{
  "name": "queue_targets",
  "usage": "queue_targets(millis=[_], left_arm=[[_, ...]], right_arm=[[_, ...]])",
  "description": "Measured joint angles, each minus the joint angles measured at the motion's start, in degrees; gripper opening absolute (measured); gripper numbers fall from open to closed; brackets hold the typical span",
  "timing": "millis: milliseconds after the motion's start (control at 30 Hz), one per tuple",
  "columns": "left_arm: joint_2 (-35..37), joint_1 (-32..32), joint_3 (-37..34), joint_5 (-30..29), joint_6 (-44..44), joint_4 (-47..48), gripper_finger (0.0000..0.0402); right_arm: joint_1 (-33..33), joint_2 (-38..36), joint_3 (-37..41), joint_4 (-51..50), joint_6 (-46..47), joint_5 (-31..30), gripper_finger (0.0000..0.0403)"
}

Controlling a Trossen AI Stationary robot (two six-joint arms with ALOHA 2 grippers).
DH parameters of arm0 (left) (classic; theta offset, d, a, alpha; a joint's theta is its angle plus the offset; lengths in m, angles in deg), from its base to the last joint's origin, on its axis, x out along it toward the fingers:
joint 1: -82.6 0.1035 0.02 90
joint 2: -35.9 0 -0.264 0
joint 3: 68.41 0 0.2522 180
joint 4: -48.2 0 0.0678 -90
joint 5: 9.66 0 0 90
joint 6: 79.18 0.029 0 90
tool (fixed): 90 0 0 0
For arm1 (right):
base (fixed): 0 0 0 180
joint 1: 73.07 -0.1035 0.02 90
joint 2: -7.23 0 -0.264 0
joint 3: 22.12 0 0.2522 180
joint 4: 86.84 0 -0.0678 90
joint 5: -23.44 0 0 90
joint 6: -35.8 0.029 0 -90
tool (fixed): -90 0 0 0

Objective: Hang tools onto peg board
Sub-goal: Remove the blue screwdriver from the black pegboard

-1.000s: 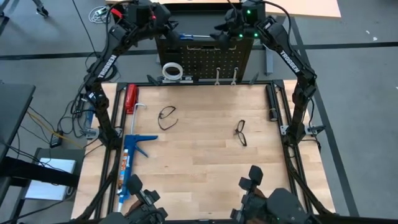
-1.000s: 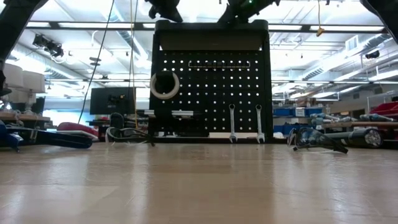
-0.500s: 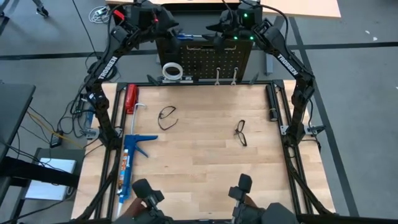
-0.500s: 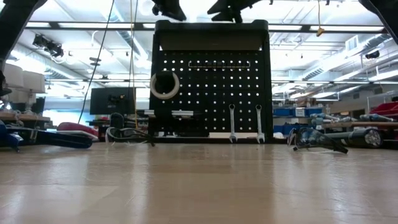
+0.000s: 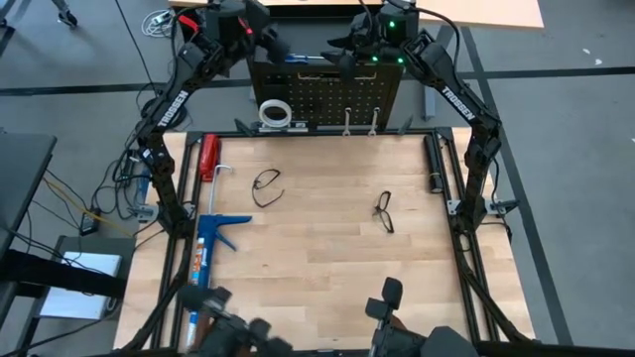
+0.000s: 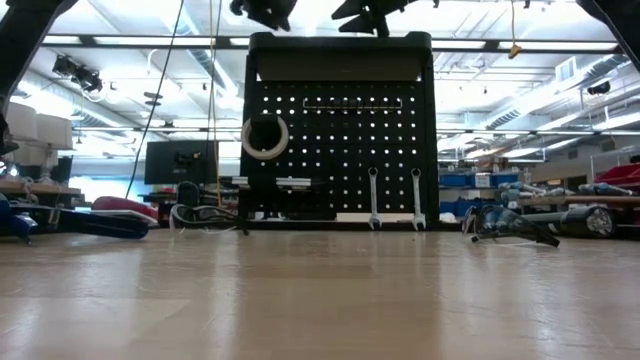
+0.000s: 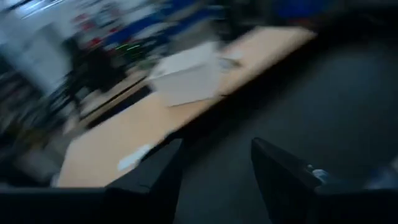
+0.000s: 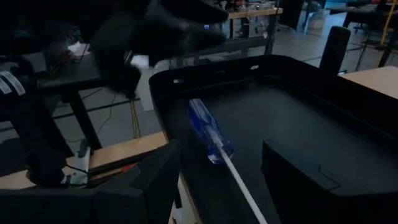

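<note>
The black peg board (image 5: 337, 94) stands upright at the table's far edge. On it hang a white tape roll (image 6: 264, 137) and two silver wrenches (image 6: 373, 196) (image 6: 417, 196). A blue-handled screwdriver (image 8: 209, 133) lies flat in the tray on the board's top. My right gripper (image 8: 221, 186) hovers open over the screwdriver's shaft, one finger on each side, touching nothing. My left gripper (image 5: 275, 44) is open above the board's top left corner, clear of the screwdriver. Two black-framed glasses (image 5: 266, 185) (image 5: 384, 211) lie on the tabletop.
A blue caulking gun (image 5: 208, 248) and a red-handled tool (image 5: 208, 157) lie along the table's left side. Black rails (image 5: 434, 164) frame the tabletop. The wood between the two glasses is bare. Dark equipment (image 5: 397, 312) shows at the near edge.
My left gripper has risen and drawn away from the screwdriver's handle end, toward the far left. My right gripper has shifted a little toward the table's left along the board's top and tipped more level. The screwdriver stays lying on the board's top.
</note>
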Motion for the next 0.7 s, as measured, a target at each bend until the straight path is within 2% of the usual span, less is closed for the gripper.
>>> queue_targets(millis=[67, 133, 433, 600, 700], left_arm=[[0.0, -0.1, 0.0, -6.1, -5.2, -1.5, 0.0191], [-0.1, 0.0, 0.0, -11.7, -4.1, -2.4, 0.0181], [-2.2, 0.2, -0.4, -32.3, 25.5, -12.0, 0.0139], [-3.7, 0.1, -0.4, -34.5, 35.7, -12.3, 0.0134], [-5.3, -0.4, -0.5, -35.3, 37.1, -11.9, 0.0134]], right_arm=[[-0.3, 0.0, 0.0, 0.1, 0.0, -0.1, 0.0228], [-0.7, -0.1, 0.0, 0.3, -0.1, -0.1, 0.0228], [-1.8, -0.1, 0.0, 0.3, -0.5, 0.0, 0.0228], [-2.0, -0.9, -0.5, -0.3, -2.0, -1.8, 0.0228], [-1.3, -2.3, -3.2, 0.0, -3.6, -4.8, 0.0228]])
